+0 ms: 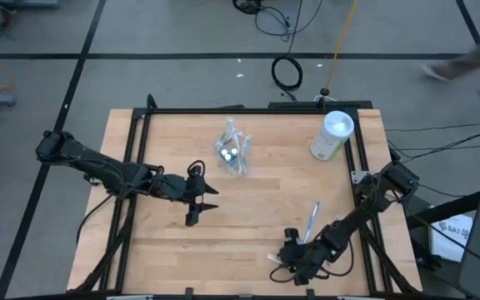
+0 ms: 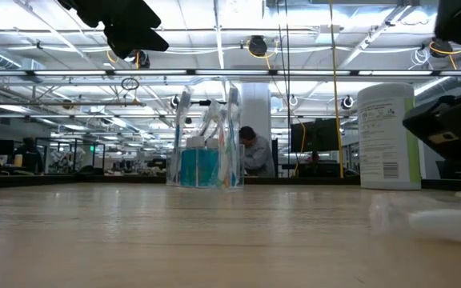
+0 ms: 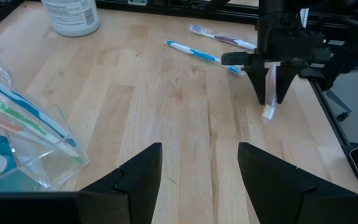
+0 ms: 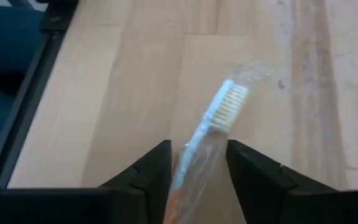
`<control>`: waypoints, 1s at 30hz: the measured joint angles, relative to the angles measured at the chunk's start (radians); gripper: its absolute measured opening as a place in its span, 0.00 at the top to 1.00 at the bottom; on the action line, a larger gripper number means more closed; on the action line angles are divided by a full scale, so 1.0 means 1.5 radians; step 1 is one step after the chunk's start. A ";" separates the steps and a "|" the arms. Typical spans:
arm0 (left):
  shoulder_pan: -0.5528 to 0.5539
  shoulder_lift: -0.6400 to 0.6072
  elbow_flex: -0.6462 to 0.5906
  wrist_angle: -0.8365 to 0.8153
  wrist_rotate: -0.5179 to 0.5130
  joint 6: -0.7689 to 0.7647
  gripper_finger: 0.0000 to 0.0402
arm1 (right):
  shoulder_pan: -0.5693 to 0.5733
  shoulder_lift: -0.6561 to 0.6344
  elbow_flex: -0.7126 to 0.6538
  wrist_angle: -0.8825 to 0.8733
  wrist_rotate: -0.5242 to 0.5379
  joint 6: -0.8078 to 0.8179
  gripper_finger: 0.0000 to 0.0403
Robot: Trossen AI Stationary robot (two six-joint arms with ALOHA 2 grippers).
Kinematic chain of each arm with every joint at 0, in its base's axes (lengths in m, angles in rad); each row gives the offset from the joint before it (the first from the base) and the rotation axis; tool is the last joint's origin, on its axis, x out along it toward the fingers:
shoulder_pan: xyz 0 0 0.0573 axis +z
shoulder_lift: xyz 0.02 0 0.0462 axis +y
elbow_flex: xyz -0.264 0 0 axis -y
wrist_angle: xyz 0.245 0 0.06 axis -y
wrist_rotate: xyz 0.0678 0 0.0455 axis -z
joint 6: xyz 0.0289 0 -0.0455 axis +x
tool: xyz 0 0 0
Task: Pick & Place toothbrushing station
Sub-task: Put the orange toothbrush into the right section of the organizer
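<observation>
Your right gripper sits low at about 5 o'clock on the table, near the front edge. Its fingers straddle a wrapped toothbrush, bristle head poking out ahead of them. Jaws look partly closed around the handle; firm contact can't be confirmed, so whether it's actually gripped I can't tell. Likely you're mid-pick: the fingers line up along the handle so a squeeze catches the slim body.

Your left gripper hovers around 8 o'clock of table centre, jaws wide apart, nothing in them. It points toward the right arm and looks like it's waiting.

The clear cup stands just 12 o'clock of centre, already stuffed with toothbrushes upright and teal tubes at the bottom. Upright packing keeps them from spilling. So the cup is the drop target, I judge.

Two loose toothbrushes remain: a blue-white one and a purple-handled one, lying flat near the right arm, at about 4 o'clock.

White canister stands at 2 o'clock, not part of the job.

Surface is light wood planks in a black frame. Beyond it is an open office with ceiling lights, and a person seated behind the cup.
</observation>
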 joint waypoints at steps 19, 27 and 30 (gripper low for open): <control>-0.009 -0.068 0.001 -0.202 0.006 -0.139 0.46 | -0.052 0.002 -0.001 0.093 -0.018 0.012 0.97; -0.032 -0.176 0.001 -0.210 -0.027 -0.109 0.46 | -0.107 -0.005 -0.001 0.429 -0.003 -0.206 0.96; -0.042 -0.204 0.001 -0.206 -0.092 -0.088 0.46 | -0.138 -0.007 -0.001 0.579 0.041 -0.345 0.96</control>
